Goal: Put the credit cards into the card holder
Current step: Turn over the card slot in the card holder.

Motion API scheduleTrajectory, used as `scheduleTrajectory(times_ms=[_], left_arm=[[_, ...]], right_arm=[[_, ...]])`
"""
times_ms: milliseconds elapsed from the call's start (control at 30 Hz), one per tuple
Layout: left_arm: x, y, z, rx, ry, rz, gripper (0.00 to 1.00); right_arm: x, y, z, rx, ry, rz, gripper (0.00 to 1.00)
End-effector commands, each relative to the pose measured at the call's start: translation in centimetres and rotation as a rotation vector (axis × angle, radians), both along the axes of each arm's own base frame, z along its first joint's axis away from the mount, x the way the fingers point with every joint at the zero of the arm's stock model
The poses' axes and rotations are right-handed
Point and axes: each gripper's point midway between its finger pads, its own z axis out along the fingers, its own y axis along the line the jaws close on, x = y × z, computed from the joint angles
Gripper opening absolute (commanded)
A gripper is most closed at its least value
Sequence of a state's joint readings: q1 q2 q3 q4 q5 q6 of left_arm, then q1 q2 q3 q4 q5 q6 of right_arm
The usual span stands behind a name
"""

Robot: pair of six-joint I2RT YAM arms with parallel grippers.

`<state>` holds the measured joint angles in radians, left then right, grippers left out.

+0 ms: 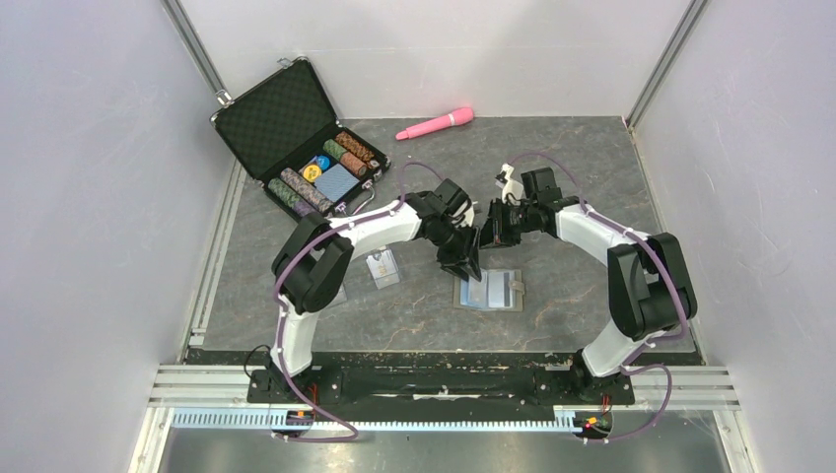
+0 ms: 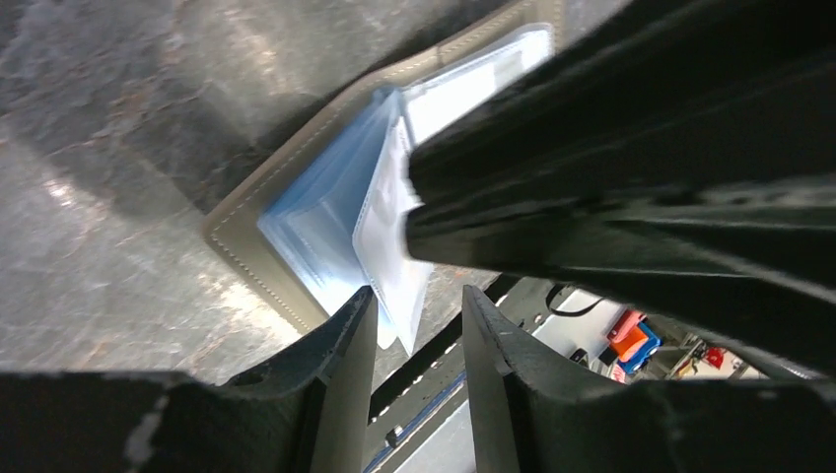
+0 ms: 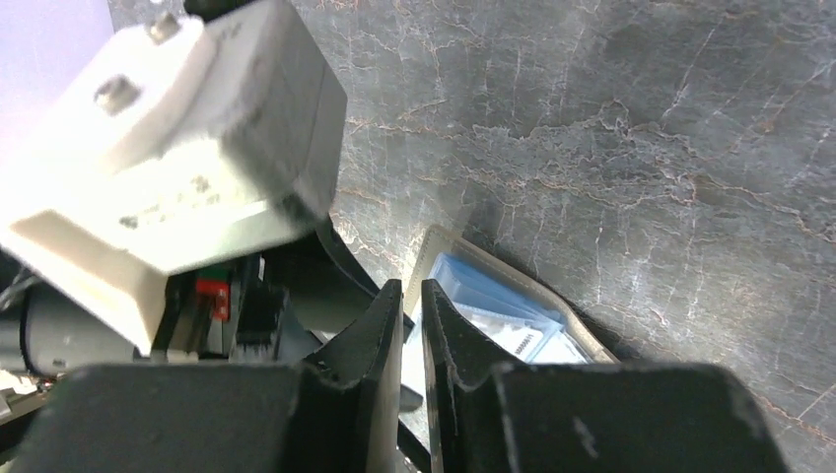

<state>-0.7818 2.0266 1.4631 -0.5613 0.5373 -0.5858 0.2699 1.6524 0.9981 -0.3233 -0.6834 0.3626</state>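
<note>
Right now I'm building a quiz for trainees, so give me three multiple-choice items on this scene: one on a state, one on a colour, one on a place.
1. The case is: A shut; B open; C upside down.
2. The wand at the far edge is: A pink; B green; C black.
3. The loose card lies: A in the case; B on the wand; C on the table, left of the holder.

Key:
1. B, because its lid stands up behind the chips.
2. A, because it shows pink against the grey table.
3. C, because it lies flat on the grey top, apart from the holder.
</note>
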Motion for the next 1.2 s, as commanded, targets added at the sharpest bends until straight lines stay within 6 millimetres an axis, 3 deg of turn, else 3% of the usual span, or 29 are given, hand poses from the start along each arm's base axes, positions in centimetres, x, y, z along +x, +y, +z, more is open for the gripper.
scheduleTrajectory(times_ms=[0, 333, 800, 1167], left_arm=[[0.2, -2.5, 2.6, -0.08, -0.021, -0.036, 0.44], [0.2, -3.3, 2.8, -0.11, -0.012, -0.065, 0.42], [-1.8, -7.0, 2.4, -0.192, 0.08, -0.15, 0.43], [-3.2, -8.2, 1.4, -0.174, 0.103, -0.213, 0.47]], right_arm=[[-0.1, -0.4, 1.0, 0.005, -0.039, 0.009, 0.14], [-0.1, -1.2, 0.7, -0.016, -0.036, -0.002, 0.15], [0.7, -3.7, 1.0, -0.051, -0.047, -0.044, 0.15], [0.1, -4.1, 0.5, -0.055, -0.033, -0.045, 0.15]])
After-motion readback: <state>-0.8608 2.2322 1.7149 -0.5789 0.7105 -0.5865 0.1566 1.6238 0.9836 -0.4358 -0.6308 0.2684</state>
